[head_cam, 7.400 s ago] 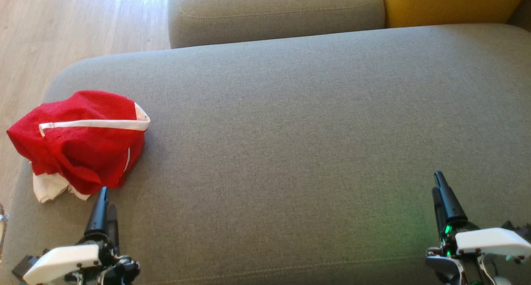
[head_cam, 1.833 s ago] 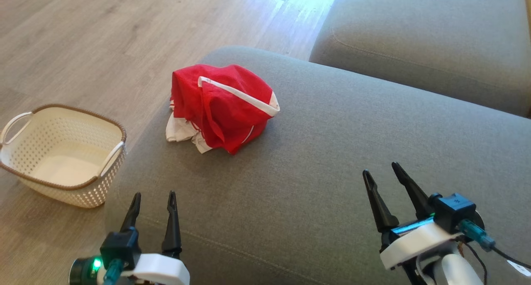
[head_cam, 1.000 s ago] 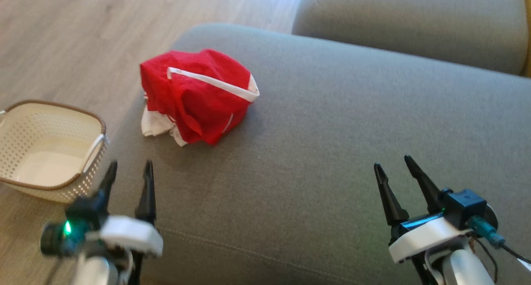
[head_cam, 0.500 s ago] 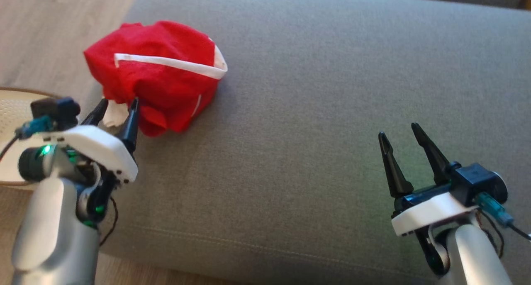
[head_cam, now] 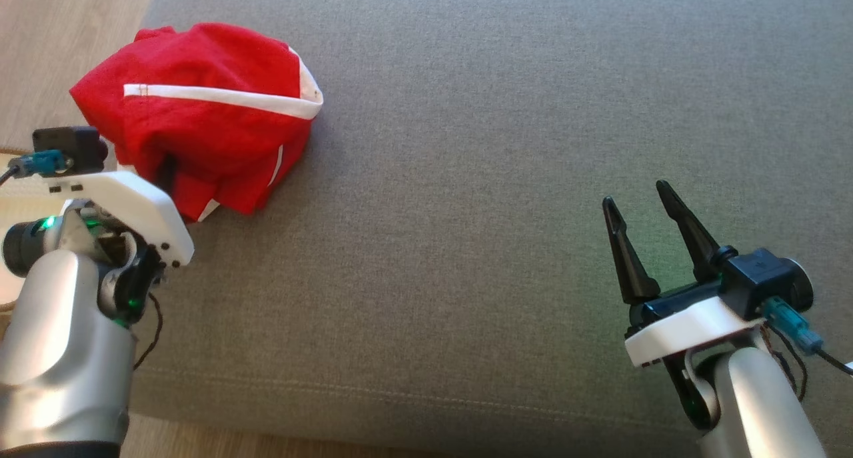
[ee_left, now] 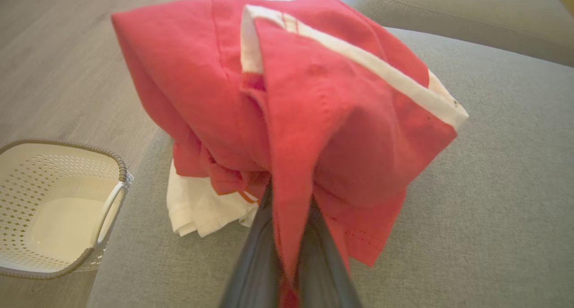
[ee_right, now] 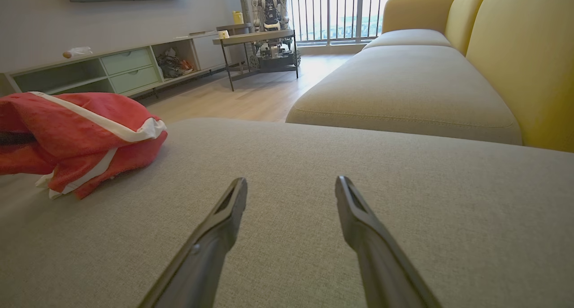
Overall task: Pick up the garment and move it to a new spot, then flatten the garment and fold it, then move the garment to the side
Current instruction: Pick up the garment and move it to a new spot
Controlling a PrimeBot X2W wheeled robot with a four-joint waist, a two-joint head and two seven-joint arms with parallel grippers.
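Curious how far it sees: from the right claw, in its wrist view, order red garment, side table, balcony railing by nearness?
1. Red garment, close on the left.
2. Side table, ahead, mid-room.
3. Balcony railing, farthest, behind the table.

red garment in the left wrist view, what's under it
White cloth pokes out from beneath the red garment, at its lower edge, on the grey cushion. The left gripper is shut on a red fold. How far the white reaches underneath is covered.
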